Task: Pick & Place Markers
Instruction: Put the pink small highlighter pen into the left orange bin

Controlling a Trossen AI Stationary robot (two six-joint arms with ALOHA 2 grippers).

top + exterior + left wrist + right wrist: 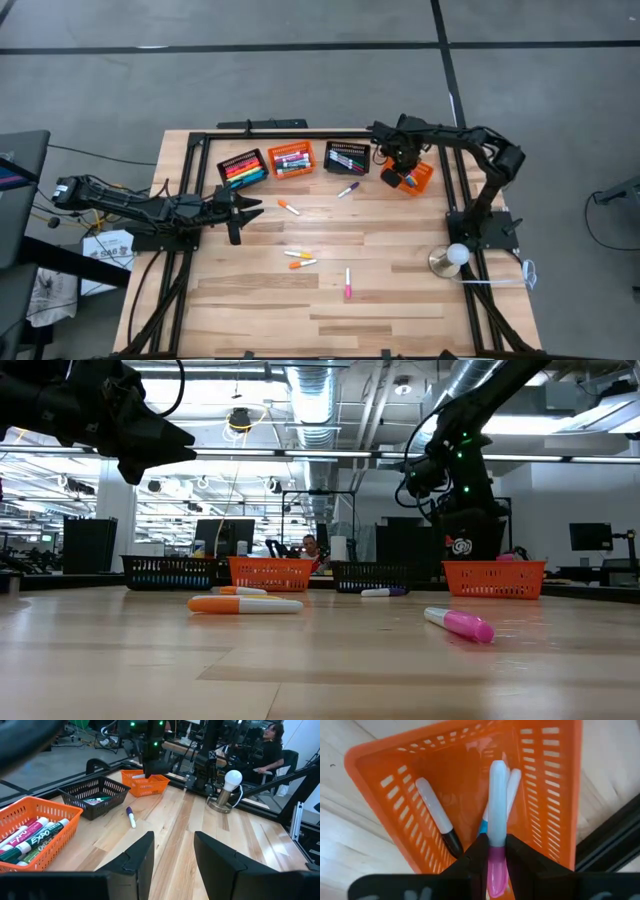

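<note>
The right gripper [490, 857] was held over the far-right orange basket [418, 180], its fingers closed on a pink-capped marker [495, 820] gripped near the cap. Below it in that basket, a black-capped marker [436, 817] and a blue-capped one were seen lying on the floor of the basket.

The left gripper [243, 210] was positioned above the table [400, 300] near its left side, in front of the left black basket [243, 167]. Its fingers [142, 855] were parted with nothing between them.

Four baskets were set along the far edge. Markers were seen in the left black basket, the orange basket [291, 159] next to it and the black basket [346, 158] beyond. Five markers lay loose on the wood: a purple-capped one [347, 189] just in front of the second black basket, an orange-capped one [289, 207] near the left gripper, another orange-capped one and a yellow-capped one close together at the middle, and a pink one [348, 283] nearer the front edge. A lamp bulb [455, 256] on a round base stood at the right edge.
</note>
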